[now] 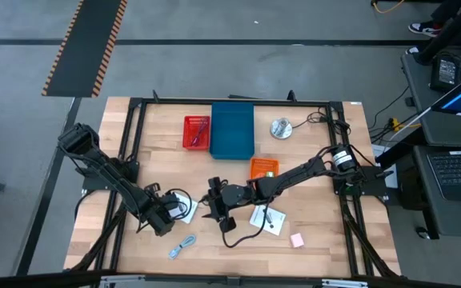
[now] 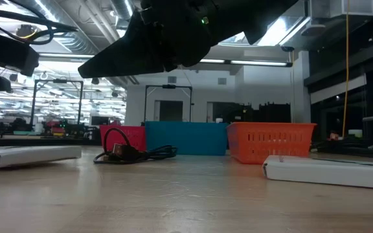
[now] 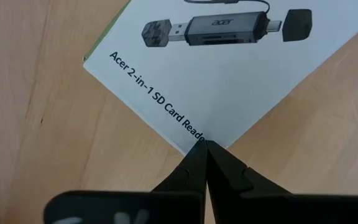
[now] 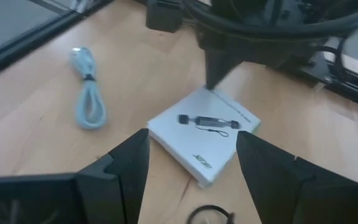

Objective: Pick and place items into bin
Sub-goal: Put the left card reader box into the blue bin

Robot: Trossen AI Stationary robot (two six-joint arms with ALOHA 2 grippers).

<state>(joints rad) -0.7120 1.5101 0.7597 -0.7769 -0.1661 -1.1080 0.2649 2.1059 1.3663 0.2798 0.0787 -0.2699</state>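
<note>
Honestly this one looks like it's barely underway. Nearly all the loose items are sitting out on the tabletop (image 1: 318,248), not in any bin, as far as I can see.

What's out there: 1 white card reader box (image 3: 229,68) right at the tip of the left gripper (image 3: 205,149), a 2nd white box (image 1: 267,219) near the front middle, the black coiled cable (image 2: 125,153) lying in front of the bins, the light-blue cable (image 1: 182,246) near the front edge, and the small pink block (image 1: 298,239) toward the front right. The tiny green piece I can't pick out.

The left gripper has its fingers pressed together, the tips right at the box's corner, not clamped on it as far as I can judge. The right gripper (image 4: 191,162) hovers above the middle of the tabletop with its fingers spread apart and nothing between them, looking down at that same box.

The 3 bins sit toward the back: a red bin (image 1: 197,132) with something small in it that I can't identify, a bigger blue bin (image 1: 232,130) that looks empty from above, and an orange bin (image 1: 264,168). A round silver disc (image 1: 280,127) sits beside them.

So at least 5 items left to go, I'd say.
</note>
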